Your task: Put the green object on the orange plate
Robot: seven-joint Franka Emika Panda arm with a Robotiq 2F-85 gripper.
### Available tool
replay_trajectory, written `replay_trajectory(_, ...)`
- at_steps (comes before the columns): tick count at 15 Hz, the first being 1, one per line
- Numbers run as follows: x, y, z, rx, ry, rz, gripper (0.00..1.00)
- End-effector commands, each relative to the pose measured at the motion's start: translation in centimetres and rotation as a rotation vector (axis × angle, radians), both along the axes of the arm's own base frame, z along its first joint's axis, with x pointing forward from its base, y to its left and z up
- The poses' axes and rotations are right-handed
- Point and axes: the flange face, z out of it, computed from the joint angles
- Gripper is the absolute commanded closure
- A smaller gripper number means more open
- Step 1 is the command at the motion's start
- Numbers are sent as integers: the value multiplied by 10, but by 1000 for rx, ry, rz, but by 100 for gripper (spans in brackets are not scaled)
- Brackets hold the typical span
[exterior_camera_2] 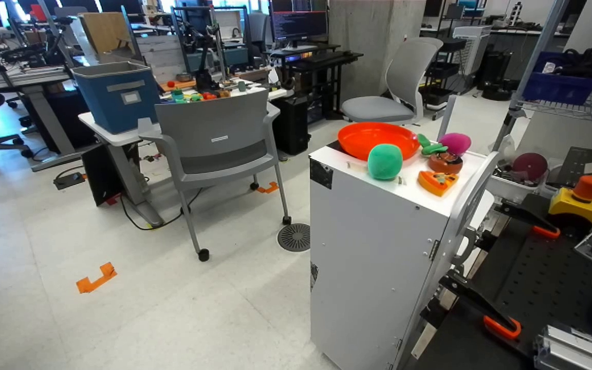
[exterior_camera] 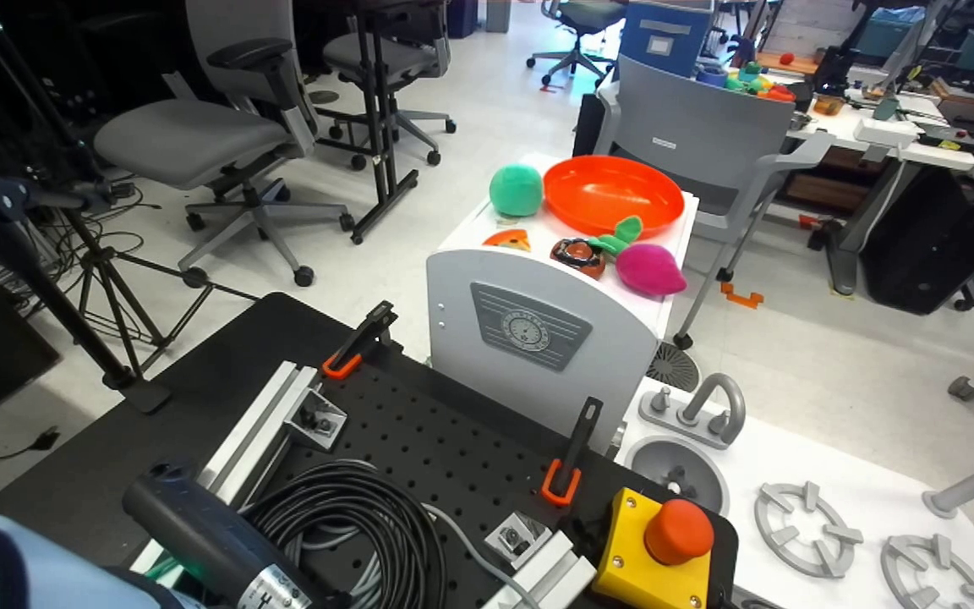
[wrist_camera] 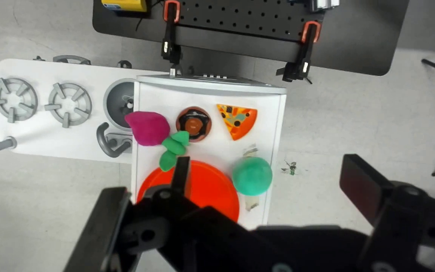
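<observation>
Lab floor in the background, gray chairs (exterior_camera_2: 214, 128) standing about, a white cabinet (exterior_camera_2: 368, 246) serving as the work surface. The green ball (wrist_camera: 252, 175) is resting on the cabinet top, right beside the orange plate (wrist_camera: 213, 185), too close to tell if they are touching. A pizza slice (wrist_camera: 239, 119), a donut (wrist_camera: 193, 125) and a magenta toy (wrist_camera: 150, 129) are sharing the top; a green leafy piece (wrist_camera: 175, 147) is lying between the toy and the plate, wrong green, not the target.

The hand (wrist_camera: 272, 180) is hanging above with its fingers (wrist_camera: 361, 185) spread wide, holding nothing; in the wrist view the ball is showing between them, sitting off toward one side. In both exterior views nothing is reaching the ball.

Step in hand: looks like approach, pre-grasp; the placing isn't happening yet. Next move is calling for lowering onto the ball and centering it first. The plate-side finger would likely be coming down on the rim or inside the plate, so a wrist turn may be worth doing. Then closing around the ball's middle — smooth and round, probably rolling if nudged — lifting it over the rim, shifting above the plate and letting go low.
</observation>
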Motion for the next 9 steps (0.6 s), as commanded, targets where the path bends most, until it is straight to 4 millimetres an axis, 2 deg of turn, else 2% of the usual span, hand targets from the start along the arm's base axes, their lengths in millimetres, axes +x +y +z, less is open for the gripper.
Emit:
replay_trajectory(1,52,40,19,-16,42,1,0)
replay_trajectory(3,75,60,27,-26,38,0,0)
replay_trajectory(4,50,46,16,-17,20,15,0)
replay_trajectory(6,68,59,20,-17,21,13,0)
replay_trajectory(9,76,60,19,-16,28,12,0)
